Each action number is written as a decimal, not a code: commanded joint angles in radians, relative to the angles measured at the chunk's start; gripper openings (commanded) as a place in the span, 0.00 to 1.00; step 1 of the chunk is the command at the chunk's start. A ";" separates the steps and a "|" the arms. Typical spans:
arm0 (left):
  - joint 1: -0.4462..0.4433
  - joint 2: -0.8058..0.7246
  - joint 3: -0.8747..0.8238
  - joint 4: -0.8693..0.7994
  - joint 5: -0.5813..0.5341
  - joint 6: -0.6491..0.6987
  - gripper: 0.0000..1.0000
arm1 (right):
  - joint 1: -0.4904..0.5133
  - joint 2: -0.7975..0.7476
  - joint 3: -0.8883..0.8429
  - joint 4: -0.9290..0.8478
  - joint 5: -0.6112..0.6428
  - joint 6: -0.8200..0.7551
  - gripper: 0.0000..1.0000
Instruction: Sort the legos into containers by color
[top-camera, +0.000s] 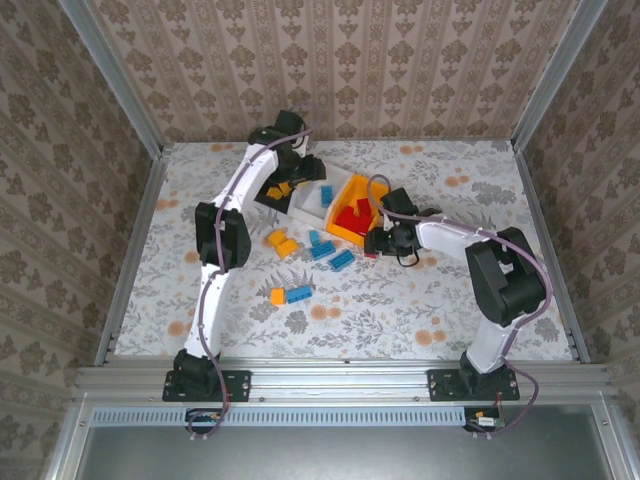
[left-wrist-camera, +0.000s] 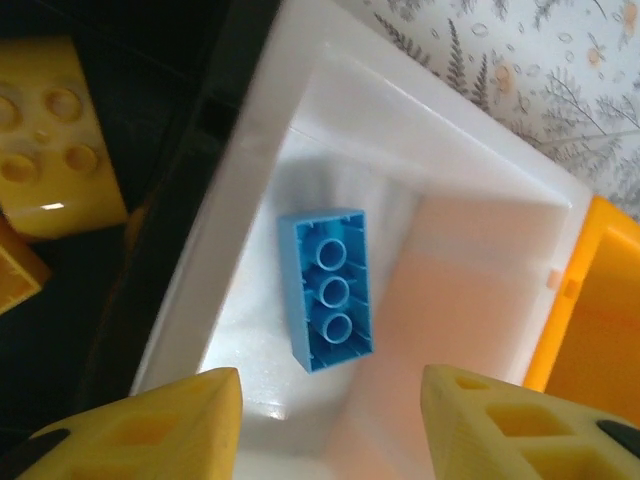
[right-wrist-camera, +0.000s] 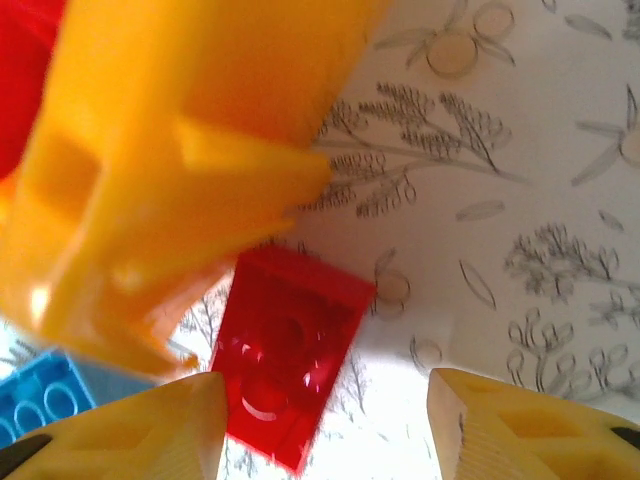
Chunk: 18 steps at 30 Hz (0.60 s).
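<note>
The right gripper stands open over a red brick that lies flat on the table, just beside the corner of the orange-yellow bin. The brick sits off-centre, close to one finger and well clear of the other. For a good grip, I judge the gripper should shift until the brick is centred, square its jaws to the long sides and close without nudging the bin. It should then lift clear of the rim before carrying the brick to the red bricks inside. The left gripper is released and empty above the white bin, where a blue brick lies; it should rise straight out. In the right wrist view the bin is blurred and the red brick's near end is just inside the bottom edge, and I cannot tell whether the finger touches it. In the top view the left arm covers part of the black bin.
</note>
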<state>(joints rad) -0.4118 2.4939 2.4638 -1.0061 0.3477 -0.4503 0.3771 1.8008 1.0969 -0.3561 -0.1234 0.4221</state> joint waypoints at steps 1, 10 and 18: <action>0.001 -0.083 -0.054 -0.036 0.011 0.014 0.55 | -0.004 0.057 0.059 -0.069 0.050 0.019 0.51; -0.002 -0.166 -0.124 -0.020 0.029 0.012 0.58 | -0.014 0.040 0.025 -0.123 0.077 0.050 0.22; -0.009 -0.226 -0.183 -0.006 0.034 0.015 0.61 | -0.035 -0.107 -0.070 -0.146 0.110 0.057 0.16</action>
<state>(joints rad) -0.4137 2.3280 2.3085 -1.0069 0.3668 -0.4492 0.3534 1.7550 1.0599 -0.4297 -0.0586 0.4713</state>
